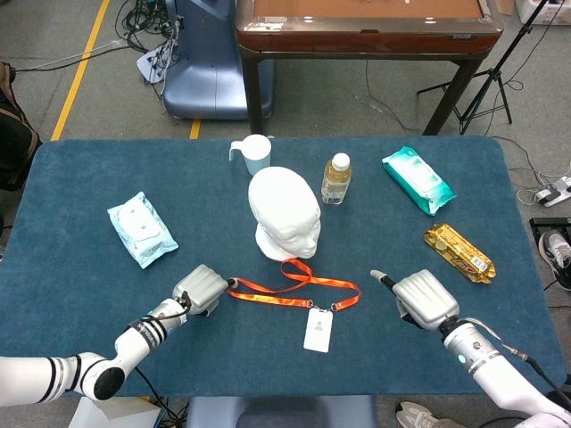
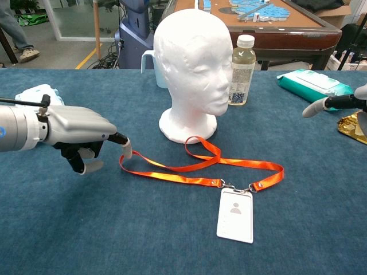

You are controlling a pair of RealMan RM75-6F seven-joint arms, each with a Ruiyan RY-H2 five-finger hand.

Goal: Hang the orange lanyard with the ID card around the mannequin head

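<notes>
One ID card [image 2: 235,215] lies flat on the bench [image 1: 80,267], nearest. The left hand [image 2: 80,134] touches one end of the single orange lanyard [image 2: 200,172] — right hand [image 1: 424,299] holds nothing, one finger out, the rest curled. Beyond: one mannequin head [image 1: 285,214], one bottle [image 1: 336,178], two wipe packs [image 1: 141,229] [image 1: 417,179].

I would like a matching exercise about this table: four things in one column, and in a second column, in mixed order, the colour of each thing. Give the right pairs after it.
Things:
1. lanyard
2. mannequin head
3. snack bar
4. wipes pack behind the snack bar

Colours:
a. white
b. gold
c. green
d. orange

Pairs: 1-d, 2-a, 3-b, 4-c
</notes>
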